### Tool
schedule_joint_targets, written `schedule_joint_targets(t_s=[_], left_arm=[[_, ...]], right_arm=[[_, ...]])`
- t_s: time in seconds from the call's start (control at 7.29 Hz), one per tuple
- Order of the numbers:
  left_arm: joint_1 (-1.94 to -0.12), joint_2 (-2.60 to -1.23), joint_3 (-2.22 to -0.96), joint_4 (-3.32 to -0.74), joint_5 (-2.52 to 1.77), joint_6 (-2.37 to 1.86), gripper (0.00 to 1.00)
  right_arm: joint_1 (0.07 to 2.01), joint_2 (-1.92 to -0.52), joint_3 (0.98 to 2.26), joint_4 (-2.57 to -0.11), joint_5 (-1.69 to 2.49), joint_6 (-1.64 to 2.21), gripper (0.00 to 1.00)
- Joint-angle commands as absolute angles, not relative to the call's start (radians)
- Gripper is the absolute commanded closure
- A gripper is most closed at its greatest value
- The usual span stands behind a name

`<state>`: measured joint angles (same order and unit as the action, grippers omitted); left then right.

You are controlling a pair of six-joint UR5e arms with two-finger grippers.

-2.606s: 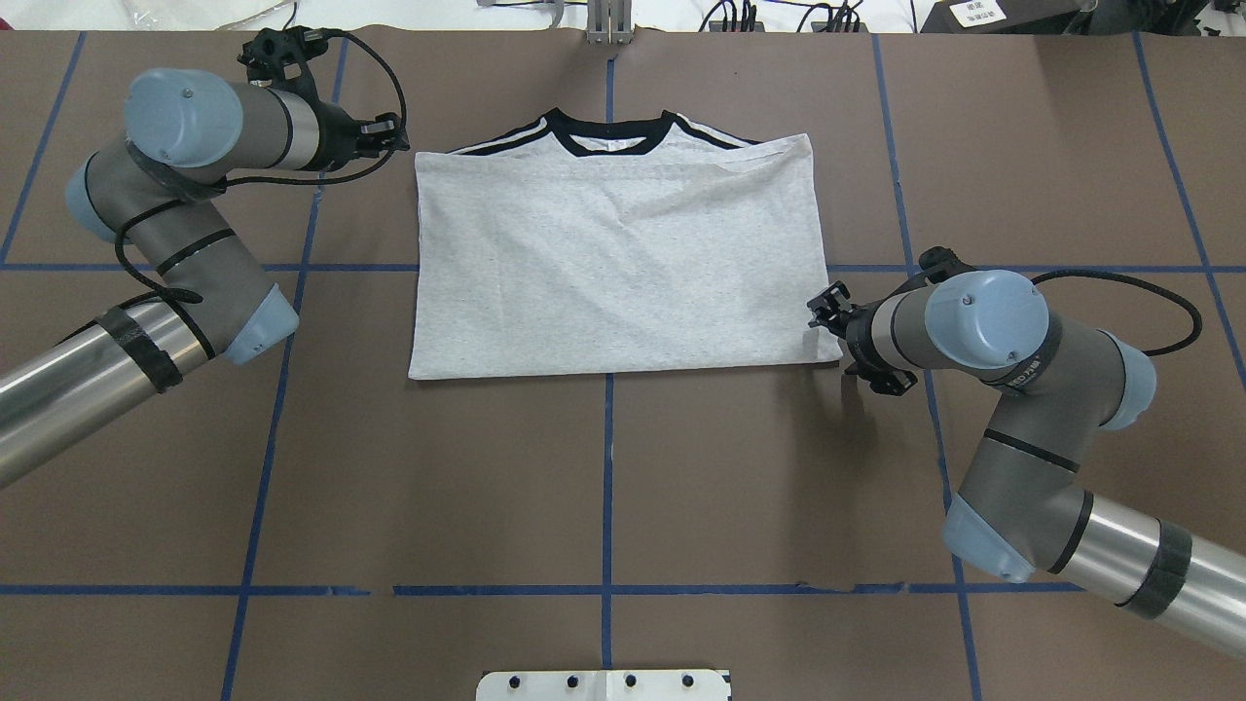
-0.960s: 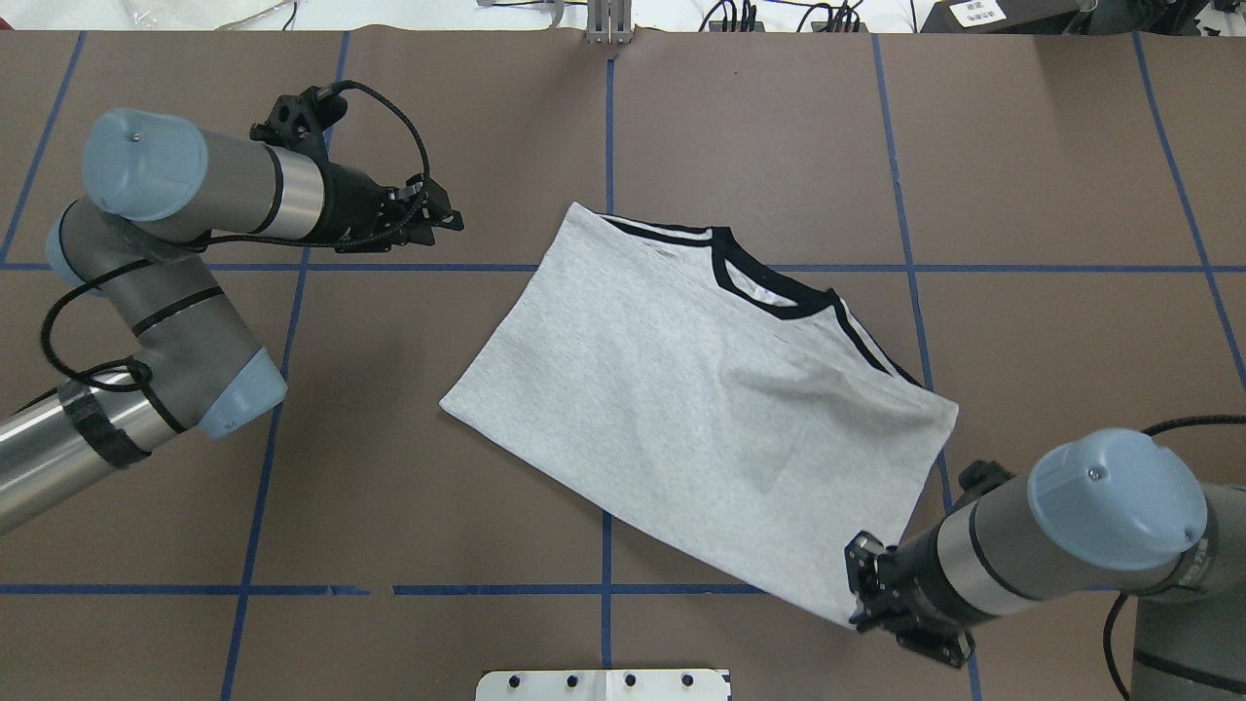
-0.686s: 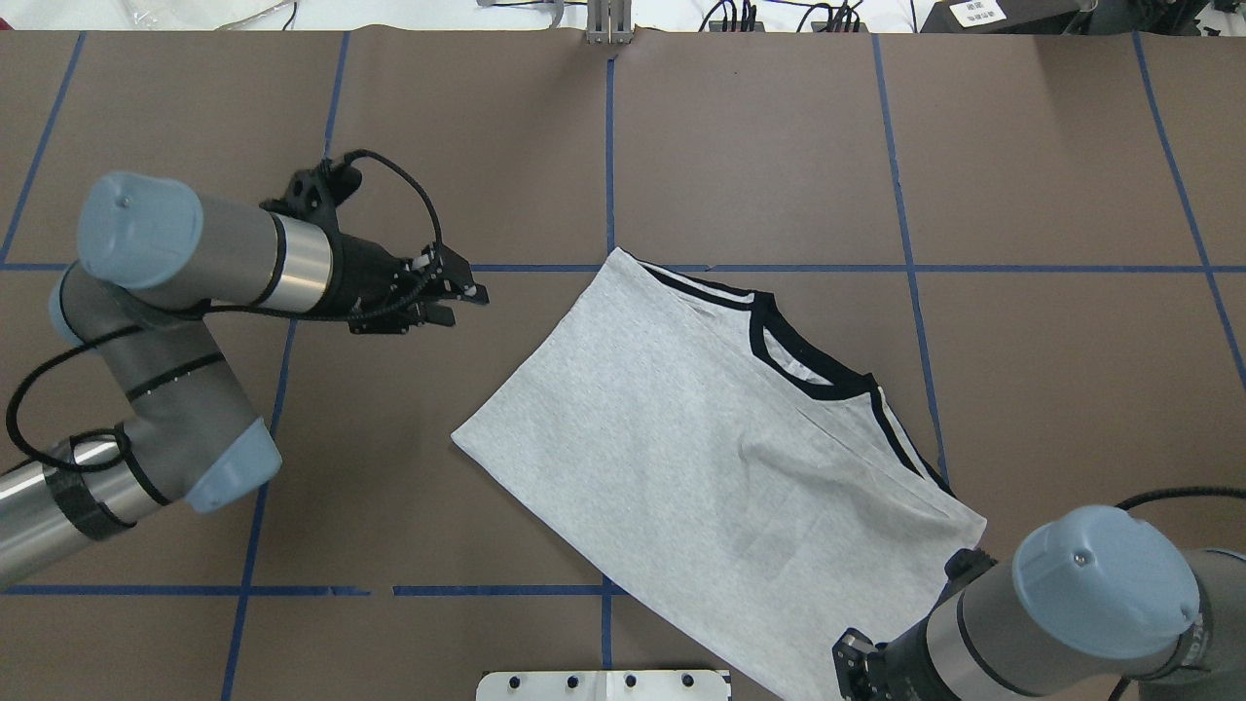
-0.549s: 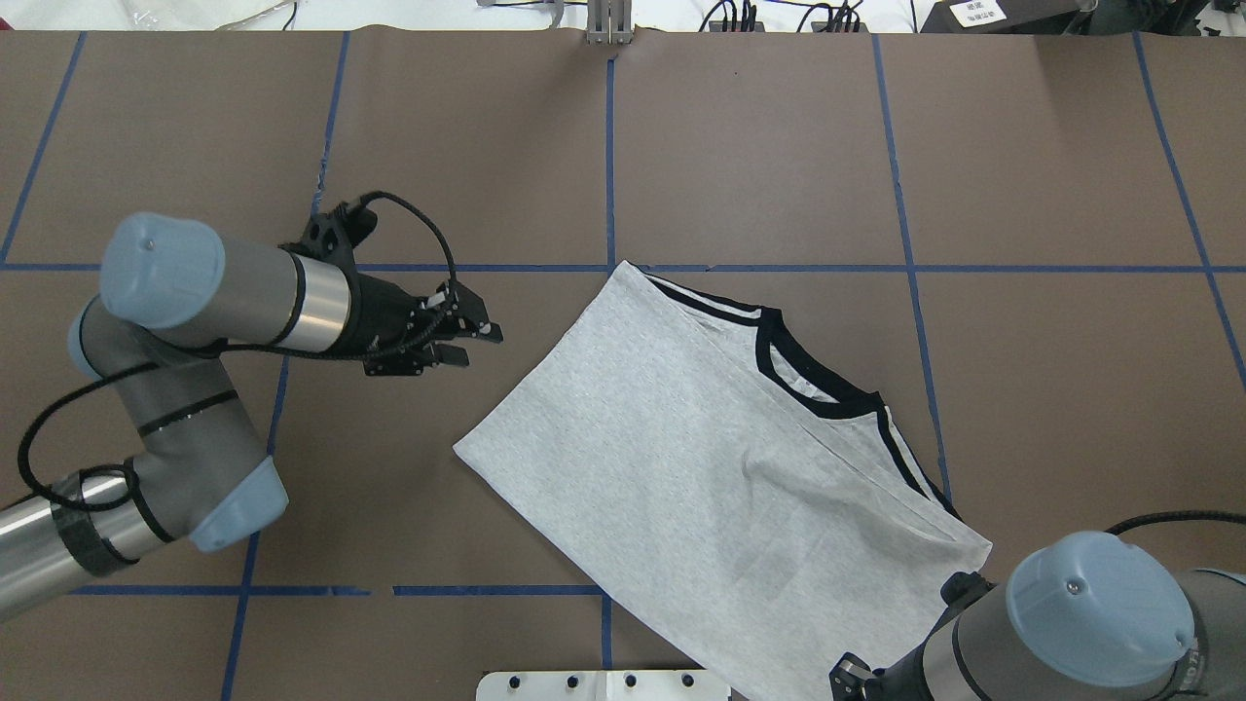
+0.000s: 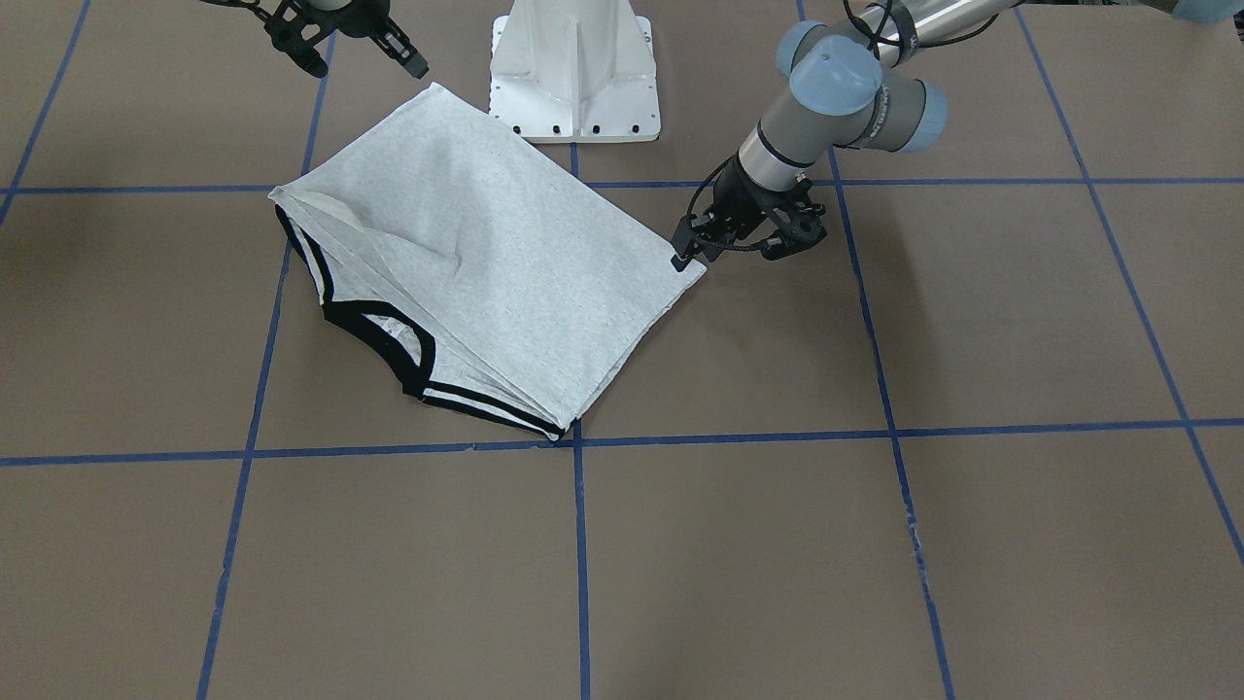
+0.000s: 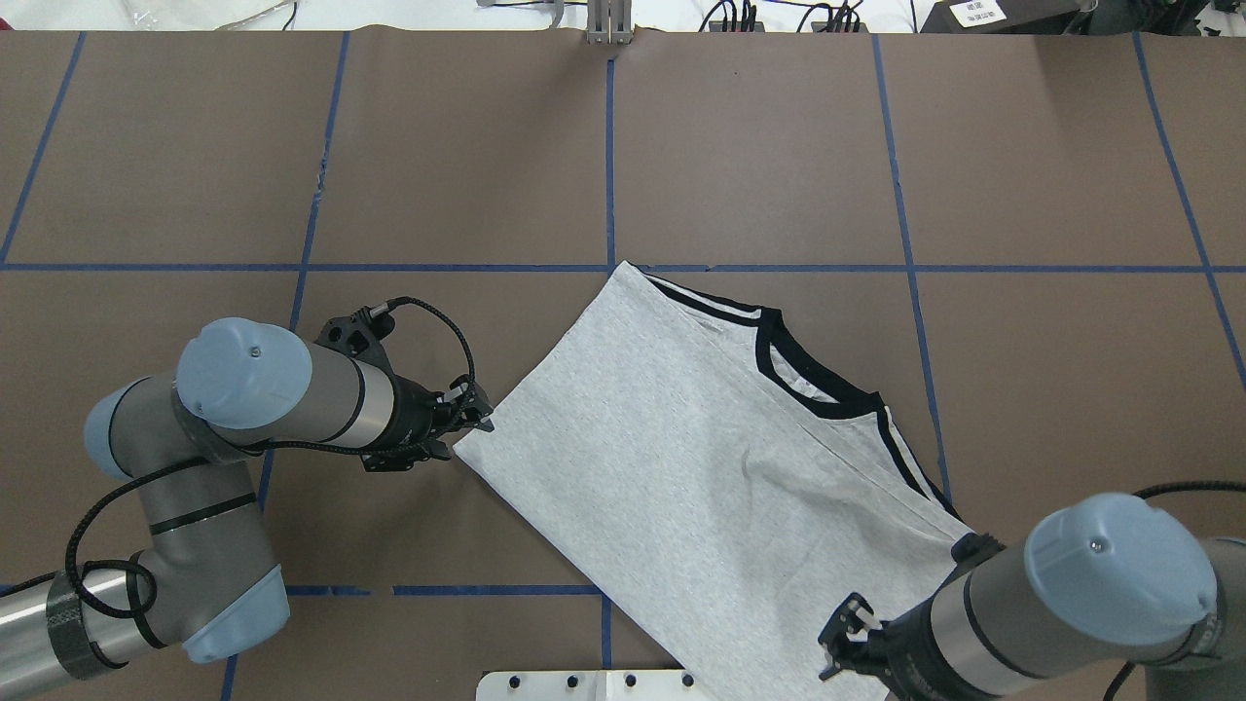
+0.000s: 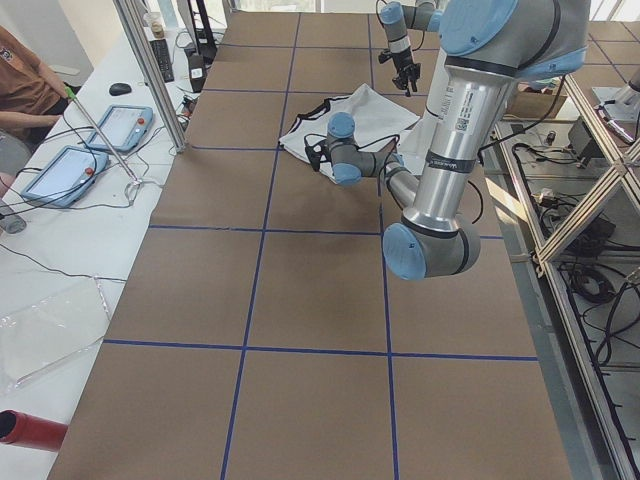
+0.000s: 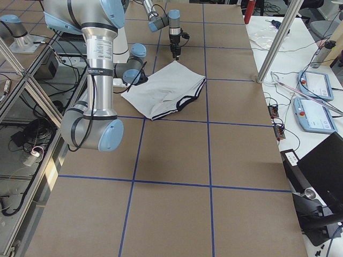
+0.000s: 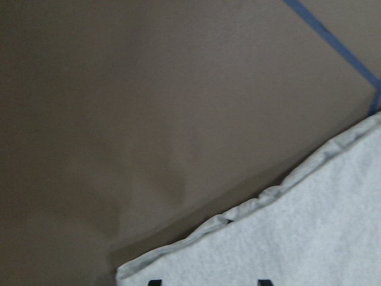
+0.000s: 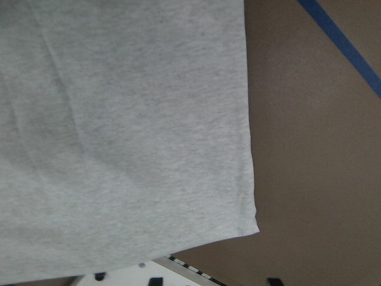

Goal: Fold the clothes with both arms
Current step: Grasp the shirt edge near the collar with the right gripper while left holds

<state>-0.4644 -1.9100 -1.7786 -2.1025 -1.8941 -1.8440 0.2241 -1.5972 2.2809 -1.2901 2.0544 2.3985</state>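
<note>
Left jaws nearer T-shirt [image 6: 701, 458], tips cropped

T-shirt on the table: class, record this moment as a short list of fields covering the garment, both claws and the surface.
garment: grey T-shirt, folded, lying flat and askew
collar: black, showing at the far-right edge
left claw: open, at the shirt's left corner
right claw: open, above the near corner, holding nothing
surface: brown table

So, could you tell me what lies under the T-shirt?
Brown table cover and a blue tape line run under the T-shirt; its edge seems to overlap the white base plate. Anything between its layers is hidden.
</note>
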Motion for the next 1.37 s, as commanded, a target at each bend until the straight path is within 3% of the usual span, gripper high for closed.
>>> schedule_joint_targets(t_s=[0.0, 0.41, 0.96, 1.23], left_arm=[[-0.436, -1.913, -1.784, -2.049, -1.862, -1.844, 0.38], [-0.43, -1.921, -1.779, -2.048, -1.815, -1.836, 0.5], [-0.428, -1.924, -1.767, -2.048, -1.81, -1.835, 0.55], [-0.426, -1.924, -1.744, -2.048, -1.781, -1.835, 0.67]], right_arm=[[0.328, -1.586, 2.263, -1.289, 2.056, 2.376, 0.0], [0.42, -1.507, 2.183, -1.292, 2.033, 2.337, 0.0], [0.429, -1.5, 2.143, -1.292, 2.029, 2.316, 0.0], [0.436, -1.496, 2.14, -1.292, 2.029, 2.306, 0.0]])
